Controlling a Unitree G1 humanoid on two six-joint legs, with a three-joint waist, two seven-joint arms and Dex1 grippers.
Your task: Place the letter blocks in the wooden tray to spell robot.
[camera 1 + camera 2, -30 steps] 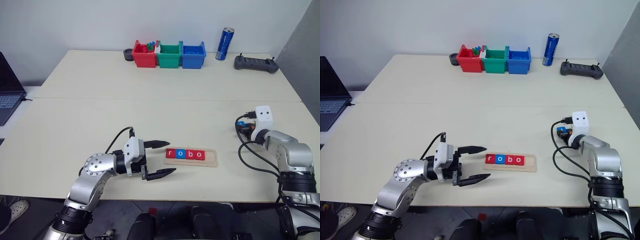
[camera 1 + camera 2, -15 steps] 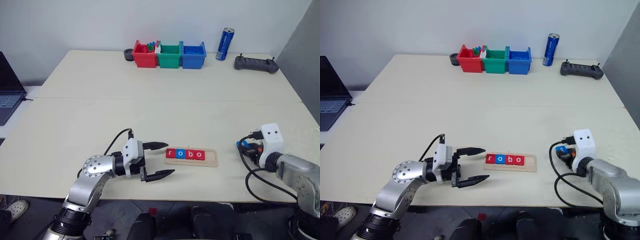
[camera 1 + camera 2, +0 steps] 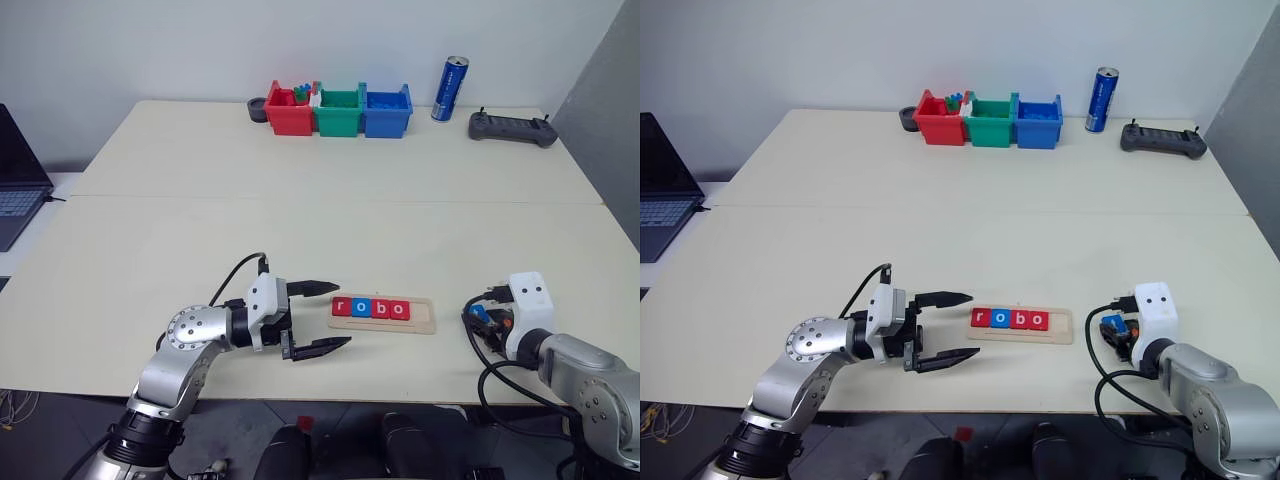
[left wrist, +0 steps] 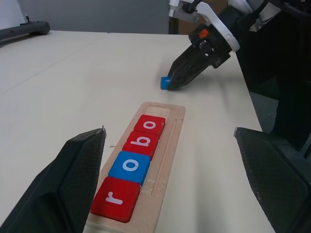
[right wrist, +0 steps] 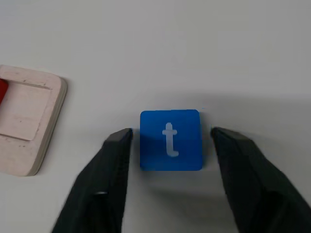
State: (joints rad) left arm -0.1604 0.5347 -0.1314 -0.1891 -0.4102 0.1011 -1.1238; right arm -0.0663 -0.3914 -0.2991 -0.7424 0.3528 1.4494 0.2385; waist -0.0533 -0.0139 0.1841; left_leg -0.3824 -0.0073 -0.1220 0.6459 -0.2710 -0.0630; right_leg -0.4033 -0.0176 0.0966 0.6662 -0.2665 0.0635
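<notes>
Pale raw-wood tray (image 4: 167, 145); smooth plastic letter blocks (image 4: 130, 166); matt cream table (image 3: 300, 230).

The wooden tray (image 4: 167, 145) was pale, unpainted wood. Four letter blocks sat in it, each with a white lowercase letter: a red r (image 4: 115, 203), a blue o (image 4: 129, 167), a red b (image 4: 143, 143) and a red o (image 4: 150, 124). The loose t block (image 5: 170, 140) was blue, its letter white too. Both grippers had black fingers (image 5: 104, 174) (white housing behind them). The table (image 3: 300, 220) was cream. At the back stood red (image 3: 288, 112), green (image 3: 339, 112) and blue bins (image 3: 387, 112), beside a blue can (image 3: 451, 88).
</notes>
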